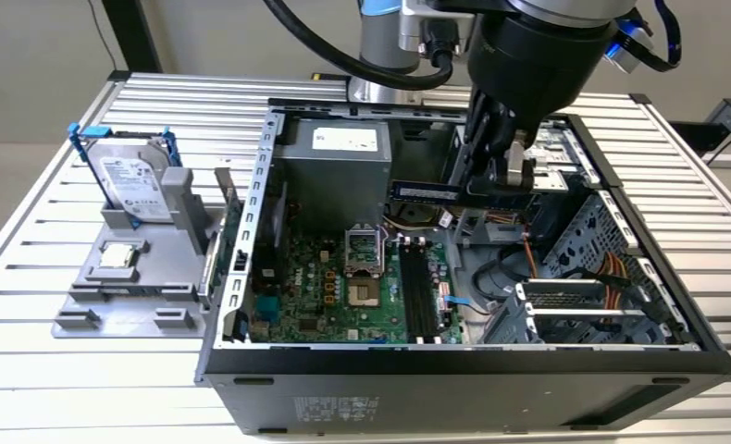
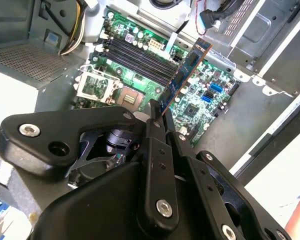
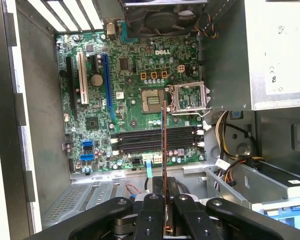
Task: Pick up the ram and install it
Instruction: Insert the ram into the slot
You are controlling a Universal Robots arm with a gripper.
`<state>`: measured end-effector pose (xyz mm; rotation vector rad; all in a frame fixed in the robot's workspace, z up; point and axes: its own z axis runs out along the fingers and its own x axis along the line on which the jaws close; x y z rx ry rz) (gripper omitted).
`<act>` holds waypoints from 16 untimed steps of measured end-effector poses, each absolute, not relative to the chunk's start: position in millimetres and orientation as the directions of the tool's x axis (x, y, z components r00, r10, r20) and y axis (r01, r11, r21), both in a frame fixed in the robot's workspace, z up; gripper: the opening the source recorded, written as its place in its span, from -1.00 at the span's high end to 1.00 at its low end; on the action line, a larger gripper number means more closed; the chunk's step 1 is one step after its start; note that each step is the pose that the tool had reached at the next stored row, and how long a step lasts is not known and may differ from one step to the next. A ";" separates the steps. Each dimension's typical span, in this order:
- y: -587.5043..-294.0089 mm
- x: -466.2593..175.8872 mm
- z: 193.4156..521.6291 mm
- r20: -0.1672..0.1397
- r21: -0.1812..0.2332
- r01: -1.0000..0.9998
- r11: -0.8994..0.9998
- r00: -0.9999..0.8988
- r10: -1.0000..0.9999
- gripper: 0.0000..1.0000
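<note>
Open case (image 1: 464,370) sits on the table, motherboard (image 1: 340,287) facing up. The gripper (image 3: 164,202) hangs inside, toward the exterior view's right. Its fingers (image 3: 151,215) are clamped near the middle of the ram (image 2: 182,77), I'd guess to leave the rest free. The stick's above the memory slots (image 3: 140,140), not seated. It's edge-on in the first wrist view, so no chips show, and the slot latches are too small to judge.

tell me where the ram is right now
The ram is clamped in the gripper above the motherboard, to the exterior view's right of the power supply.
</note>
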<state>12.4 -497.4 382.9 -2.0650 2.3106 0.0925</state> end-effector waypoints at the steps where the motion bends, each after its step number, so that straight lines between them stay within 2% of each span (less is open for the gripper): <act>1: -497.4 12.4 382.9 -0.070 0.017 -0.994 0.111 -0.112 -0.991 1.00; 16: -485.9 16.2 382.8 -0.069 0.017 -0.994 0.111 -0.112 -0.991 1.00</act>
